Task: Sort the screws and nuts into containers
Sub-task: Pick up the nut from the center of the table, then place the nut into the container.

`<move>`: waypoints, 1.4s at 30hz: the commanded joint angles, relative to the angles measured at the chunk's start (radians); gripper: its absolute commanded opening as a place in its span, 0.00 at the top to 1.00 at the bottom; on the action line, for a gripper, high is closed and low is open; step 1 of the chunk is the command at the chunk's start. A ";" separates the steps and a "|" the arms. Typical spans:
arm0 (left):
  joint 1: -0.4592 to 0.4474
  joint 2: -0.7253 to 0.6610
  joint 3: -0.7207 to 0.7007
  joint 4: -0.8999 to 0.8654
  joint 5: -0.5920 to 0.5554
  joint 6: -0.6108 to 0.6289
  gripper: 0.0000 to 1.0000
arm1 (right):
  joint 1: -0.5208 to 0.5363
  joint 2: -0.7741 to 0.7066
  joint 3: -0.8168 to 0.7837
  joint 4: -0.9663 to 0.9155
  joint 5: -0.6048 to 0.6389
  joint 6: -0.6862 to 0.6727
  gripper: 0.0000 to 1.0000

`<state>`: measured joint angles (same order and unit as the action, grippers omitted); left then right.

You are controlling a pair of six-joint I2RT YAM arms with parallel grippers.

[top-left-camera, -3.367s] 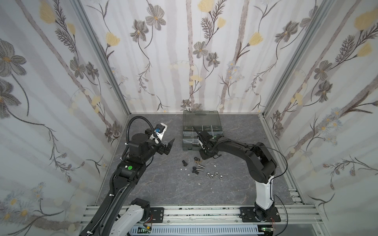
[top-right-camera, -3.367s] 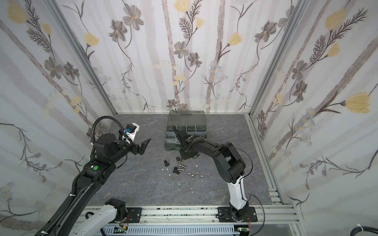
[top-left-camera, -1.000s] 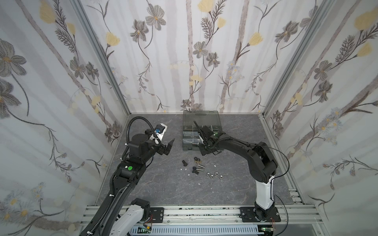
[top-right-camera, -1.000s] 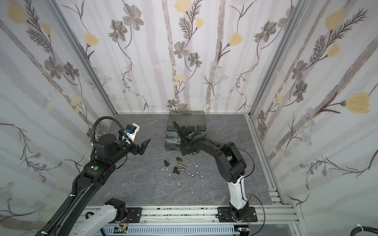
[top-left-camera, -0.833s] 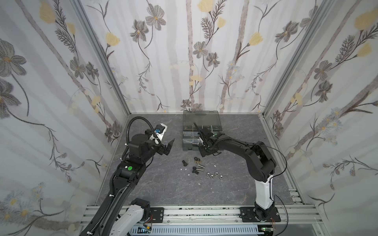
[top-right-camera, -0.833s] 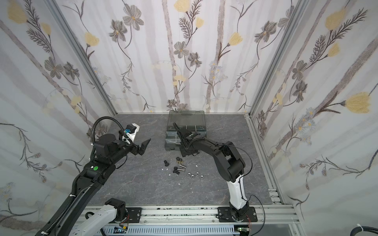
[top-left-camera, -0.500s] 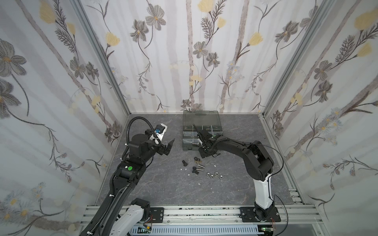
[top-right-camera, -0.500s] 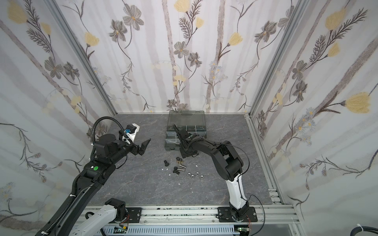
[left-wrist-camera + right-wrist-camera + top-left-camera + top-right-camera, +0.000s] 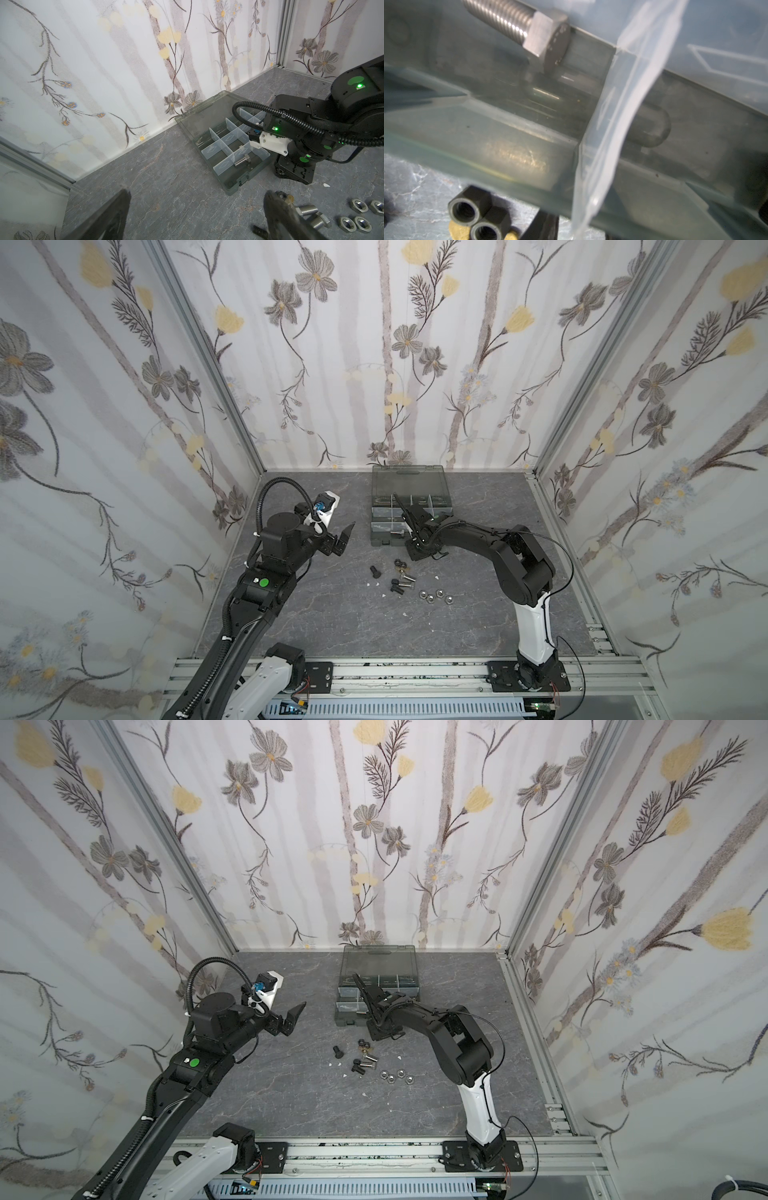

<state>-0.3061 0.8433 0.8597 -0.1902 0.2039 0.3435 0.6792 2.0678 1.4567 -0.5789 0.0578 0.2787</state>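
Note:
The containers are the compartments of a dark grey case (image 9: 380,541) with its lid (image 9: 409,481) laid back. One silver screw (image 9: 517,22) lies in a front compartment (image 9: 242,161). On the table in front lie a black screw (image 9: 375,571), black nuts (image 9: 475,216), a brass wing nut (image 9: 402,570), another silver screw (image 9: 409,578), and four silver nuts (image 9: 435,596). My right gripper (image 9: 419,549) is low at the case's front wall; its jaws (image 9: 575,230) stand slightly apart, holding nothing. My left gripper (image 9: 343,537) hovers open left of the case.
Flowered walls close in the table on three sides, and an aluminium rail (image 9: 415,672) runs along the front. Small white flecks (image 9: 376,584) lie among the parts. The right arm's elbow (image 9: 523,568) rises right of the pile.
My right gripper has slid a little from over the case's front compartments toward its front wall. The left arm and the loose parts have not moved.

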 commanded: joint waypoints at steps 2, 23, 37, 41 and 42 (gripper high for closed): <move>0.001 -0.003 -0.002 0.031 0.006 0.008 0.00 | -0.001 0.003 0.004 -0.005 -0.007 -0.011 0.74; 0.000 -0.011 0.001 0.031 0.000 0.011 0.00 | -0.027 0.056 0.384 -0.149 0.062 -0.163 0.78; 0.000 -0.001 0.002 0.029 -0.003 0.012 0.00 | -0.074 0.247 0.610 -0.132 0.034 -0.160 0.78; 0.000 0.005 0.005 0.023 0.006 0.011 0.00 | -0.073 0.271 0.610 -0.134 0.024 -0.160 0.76; 0.000 0.004 0.007 0.023 0.006 0.011 0.00 | -0.073 0.276 0.610 -0.133 0.024 -0.159 0.75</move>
<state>-0.3061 0.8459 0.8589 -0.1905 0.2031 0.3439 0.6067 2.3348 2.0586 -0.7139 0.0868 0.1188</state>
